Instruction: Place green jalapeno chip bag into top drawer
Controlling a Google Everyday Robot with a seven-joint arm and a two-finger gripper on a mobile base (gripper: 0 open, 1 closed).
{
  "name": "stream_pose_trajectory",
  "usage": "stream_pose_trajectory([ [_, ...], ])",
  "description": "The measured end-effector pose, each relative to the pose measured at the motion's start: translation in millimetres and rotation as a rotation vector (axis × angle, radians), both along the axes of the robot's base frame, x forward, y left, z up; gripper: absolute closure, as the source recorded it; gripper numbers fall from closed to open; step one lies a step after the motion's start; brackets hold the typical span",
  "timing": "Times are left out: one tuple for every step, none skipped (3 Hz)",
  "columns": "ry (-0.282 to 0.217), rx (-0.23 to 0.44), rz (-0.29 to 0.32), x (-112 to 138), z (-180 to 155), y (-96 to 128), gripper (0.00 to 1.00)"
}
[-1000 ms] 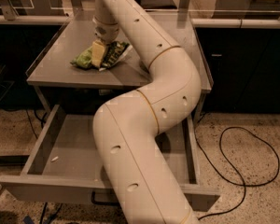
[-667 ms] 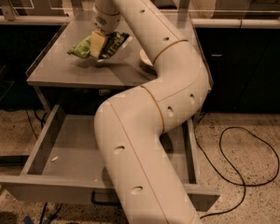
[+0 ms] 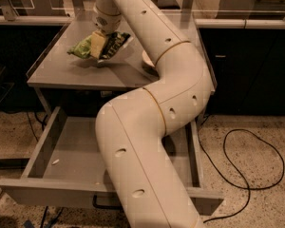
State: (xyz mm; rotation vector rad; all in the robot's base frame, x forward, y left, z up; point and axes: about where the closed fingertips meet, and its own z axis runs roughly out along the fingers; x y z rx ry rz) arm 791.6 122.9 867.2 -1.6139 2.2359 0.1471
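One pale two-finger gripper (image 3: 99, 45) was closed on the small crinkled green foil jalapeno chip bag (image 3: 81, 47), holding it over the flat grey tabletop (image 3: 52, 72). Below, the wide shallow grey metal top drawer (image 3: 42, 145) stood open, well apart from the bag.

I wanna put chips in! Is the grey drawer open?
Open. The wide grey metal drawer is pulled out, inside showing. The gripper, above the tabletop, holds the crinkled green chip bag.
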Motion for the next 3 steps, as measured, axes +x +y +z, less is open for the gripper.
stream_pose_trajectory([
  [0.011,-0.023,-0.005,-10,11,-3,1.0],
  [0.021,-0.035,-0.02,-25,29,-4,1.0],
  [0.055,0.006,-0.016,-47,40,-4,1.0],
])
